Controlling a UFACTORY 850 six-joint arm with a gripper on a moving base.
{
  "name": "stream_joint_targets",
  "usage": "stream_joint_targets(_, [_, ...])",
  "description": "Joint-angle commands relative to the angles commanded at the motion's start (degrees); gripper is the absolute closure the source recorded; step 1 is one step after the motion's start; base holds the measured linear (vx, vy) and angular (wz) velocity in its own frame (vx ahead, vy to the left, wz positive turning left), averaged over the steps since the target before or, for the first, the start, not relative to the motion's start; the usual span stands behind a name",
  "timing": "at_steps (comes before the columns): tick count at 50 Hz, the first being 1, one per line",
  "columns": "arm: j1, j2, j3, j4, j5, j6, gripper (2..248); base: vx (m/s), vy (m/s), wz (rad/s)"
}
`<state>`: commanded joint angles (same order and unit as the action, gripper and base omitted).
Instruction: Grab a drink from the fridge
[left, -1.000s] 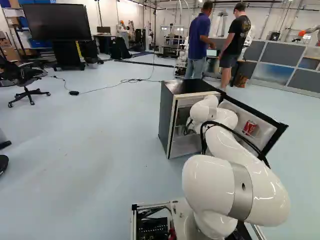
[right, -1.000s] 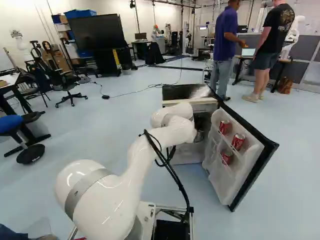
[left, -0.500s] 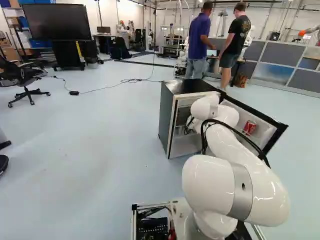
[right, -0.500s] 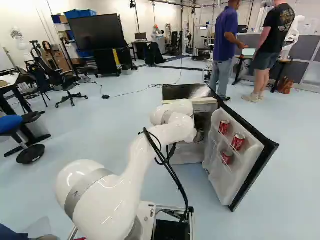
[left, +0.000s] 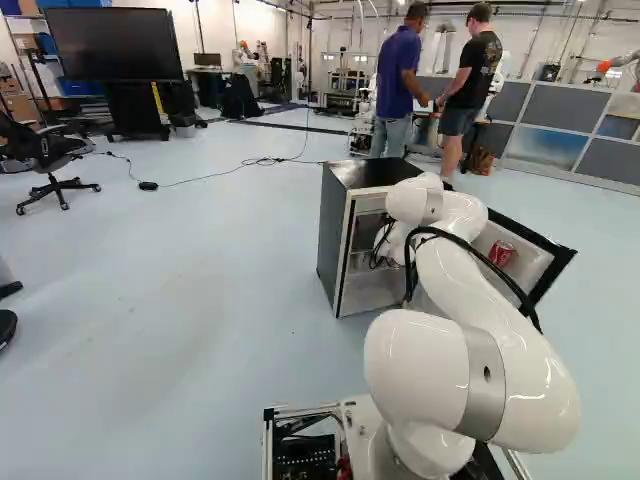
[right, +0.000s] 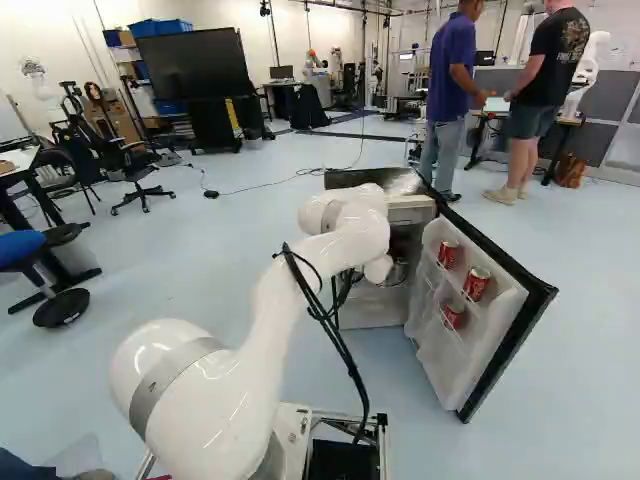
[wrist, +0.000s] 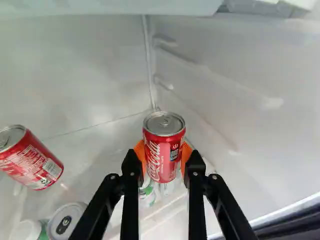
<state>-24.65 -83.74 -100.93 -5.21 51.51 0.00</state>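
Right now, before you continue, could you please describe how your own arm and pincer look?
My arm is glossy white, with rounded, bulging joints and a silver-grey band low down. Black cables run along its outside. The pincer has two slim, black, jointed fingers with round pins and orange pads.
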Motion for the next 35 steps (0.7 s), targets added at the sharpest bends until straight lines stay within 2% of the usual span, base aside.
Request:
stream_joint_targets(12, [0.08, 4.72, 7.11, 0.0, 0.0, 0.0, 159, 0.0, 0.0, 0.0])
stream_joint_targets(35, [0.82, 10.91, 17.8, 0.0, 0.0, 0.0, 159, 0.0, 0.0, 0.0])
